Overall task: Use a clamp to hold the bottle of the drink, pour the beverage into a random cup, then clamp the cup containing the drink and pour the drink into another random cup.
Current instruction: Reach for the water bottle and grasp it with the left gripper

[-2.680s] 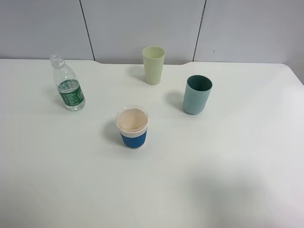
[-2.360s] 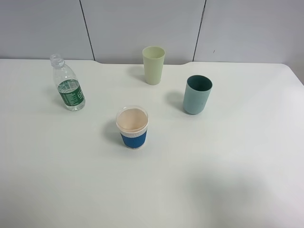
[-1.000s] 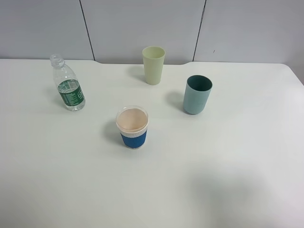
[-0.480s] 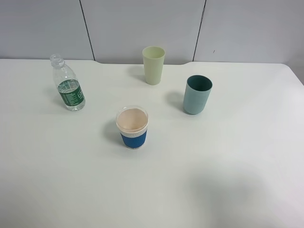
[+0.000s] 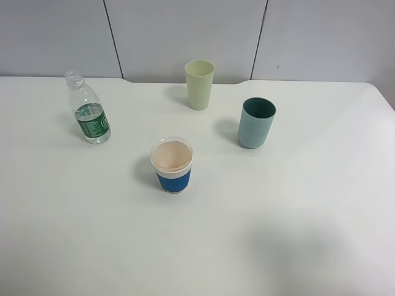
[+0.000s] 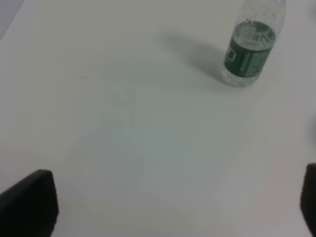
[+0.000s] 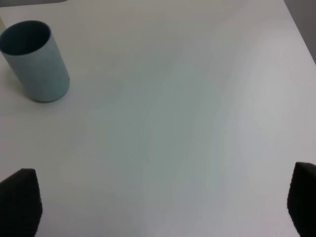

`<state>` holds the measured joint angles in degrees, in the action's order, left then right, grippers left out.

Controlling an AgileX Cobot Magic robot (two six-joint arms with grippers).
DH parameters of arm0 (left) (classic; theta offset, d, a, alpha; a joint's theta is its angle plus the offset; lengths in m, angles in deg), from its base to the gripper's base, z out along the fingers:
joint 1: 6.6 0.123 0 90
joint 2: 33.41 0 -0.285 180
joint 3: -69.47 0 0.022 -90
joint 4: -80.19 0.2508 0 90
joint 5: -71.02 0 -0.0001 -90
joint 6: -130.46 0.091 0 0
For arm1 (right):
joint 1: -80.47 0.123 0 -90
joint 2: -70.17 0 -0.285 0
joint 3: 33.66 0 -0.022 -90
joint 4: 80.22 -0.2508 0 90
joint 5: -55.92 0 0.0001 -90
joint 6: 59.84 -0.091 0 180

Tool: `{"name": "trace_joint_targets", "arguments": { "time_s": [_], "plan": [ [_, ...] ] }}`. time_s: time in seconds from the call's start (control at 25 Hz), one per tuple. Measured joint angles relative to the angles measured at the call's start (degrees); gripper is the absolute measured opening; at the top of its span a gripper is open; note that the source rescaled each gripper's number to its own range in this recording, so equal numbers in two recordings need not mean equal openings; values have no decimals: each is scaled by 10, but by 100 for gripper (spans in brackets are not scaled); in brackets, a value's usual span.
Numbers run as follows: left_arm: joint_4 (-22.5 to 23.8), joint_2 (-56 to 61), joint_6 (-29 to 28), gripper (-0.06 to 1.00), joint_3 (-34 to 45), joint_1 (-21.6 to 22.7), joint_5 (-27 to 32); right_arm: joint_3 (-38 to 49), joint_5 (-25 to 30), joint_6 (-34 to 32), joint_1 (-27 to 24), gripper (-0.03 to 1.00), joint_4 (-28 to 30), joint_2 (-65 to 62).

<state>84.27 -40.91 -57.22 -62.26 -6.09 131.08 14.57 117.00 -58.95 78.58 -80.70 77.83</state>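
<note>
White tabletop (image 5: 296, 234), pouring job not yet begun: neither arm shows in the overhead view, and nothing is gripped. The left tool (image 6: 168, 205) stands released, jaws spread wide and empty, with only its dark tips showing at the edges of its wrist view. The right tool (image 7: 160, 200) is likewise spread and empty.

Nearest the robot stands the blue-sleeved cup (image 5: 172, 165), upright, its peach inside apparently dry. Left of that cup and somewhat farther back stands the bottle (image 5: 89, 114), upright with its long axis vertical, well apart from every cup. From the left wrist, the bottle (image 6: 250, 49) lies ahead of the open jaws but off their centre line, with bare surface between. The left arm looks the nearer one, and its likely job is to swing across and close on the bottle's body from the side.

Right of the blue-sleeved cup and farther back stands the teal cup (image 5: 256, 123), ahead of the right tool and off to one side (image 7: 35, 61). Farthest back, behind the blue-sleeved cup and slightly right, stands the pale green cup (image 5: 199, 84). Nothing blocks the way to the bottle.
</note>
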Motion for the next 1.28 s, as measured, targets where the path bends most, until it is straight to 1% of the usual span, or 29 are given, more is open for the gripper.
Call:
{"name": "trace_joint_targets", "arguments": {
  "time_s": [1.28],
  "plan": [
    [0, 0, 0, 100, 0, 0, 0, 0, 0, 0, 0, 100, 0, 0]
  ]
}}
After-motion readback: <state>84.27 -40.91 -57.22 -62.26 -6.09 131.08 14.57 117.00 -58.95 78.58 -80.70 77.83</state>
